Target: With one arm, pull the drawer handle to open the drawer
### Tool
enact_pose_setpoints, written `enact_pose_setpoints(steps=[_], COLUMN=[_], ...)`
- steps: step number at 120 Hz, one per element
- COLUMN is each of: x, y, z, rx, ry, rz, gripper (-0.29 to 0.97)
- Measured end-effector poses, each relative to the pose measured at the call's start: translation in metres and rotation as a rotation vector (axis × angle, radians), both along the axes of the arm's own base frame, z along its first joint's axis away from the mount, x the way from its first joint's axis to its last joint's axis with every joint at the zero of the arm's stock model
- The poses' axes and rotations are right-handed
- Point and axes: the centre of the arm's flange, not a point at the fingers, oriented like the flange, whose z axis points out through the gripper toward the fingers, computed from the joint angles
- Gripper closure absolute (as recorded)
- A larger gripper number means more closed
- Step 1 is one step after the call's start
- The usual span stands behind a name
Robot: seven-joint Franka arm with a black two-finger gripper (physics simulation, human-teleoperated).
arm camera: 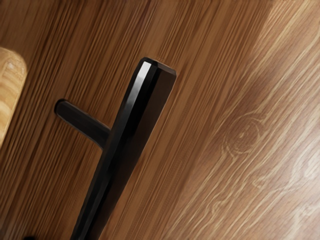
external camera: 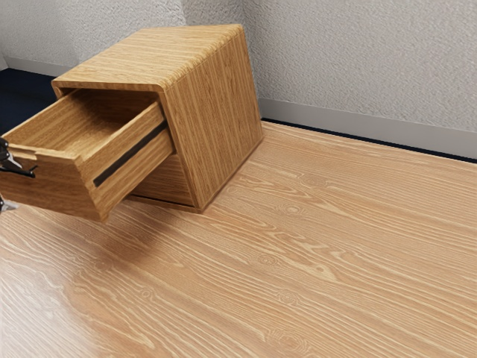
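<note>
Drawer point(external camera: 86, 160) stands far out of the wooden cabinet point(external camera: 212, 112), toward the exterior view's left. We judge it stiff, light and easy-sliding. Its slick black bar handle point(arm camera: 125, 150) is the hold. Our gripper point(external camera: 9, 162) sits at the drawer's front, and we cannot tell the jaws' state.

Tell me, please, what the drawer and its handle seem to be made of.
Drawer: it looks like light wood or wood veneer with a matte finish; grain lines run along its panels. Handle: black, smooth and glossy, with a bright highlight along one edge. It could be painted metal or plastic; the look leaves this open.
</note>
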Motion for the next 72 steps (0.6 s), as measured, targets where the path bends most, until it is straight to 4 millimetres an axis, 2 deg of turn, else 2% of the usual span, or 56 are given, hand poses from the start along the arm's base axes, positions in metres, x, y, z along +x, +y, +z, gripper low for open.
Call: enact_pose_setpoints(steps=[34,46,52,54,59,62,64,68,72], x=[-0.016,-0.016,-0.016,-0.015,-0.005,0.006,0.021,0.056,0.098], y=[-0.007,-0.015,-0.027,-0.034,-0.067,-0.087,-0.106,-0.162,-0.236], z=[0.002,0.016,0.03,0.035,0.056,0.068,0.075,0.094,0.122], rx=[0.006,0.029,0.049,0.059,0.071,0.048,0.033,0.028,0.042], ry=[-0.013,-0.033,-0.054,-0.061,-0.086,-0.092,-0.081,-0.052,-0.027], rz=[0.002,-0.009,-0.026,-0.037,-0.086,-0.109,-0.124,-0.158,-0.188], gripper=[0.03,0.03,0.02,0.02,0.01,0.01,0.01,0.01,0.01])
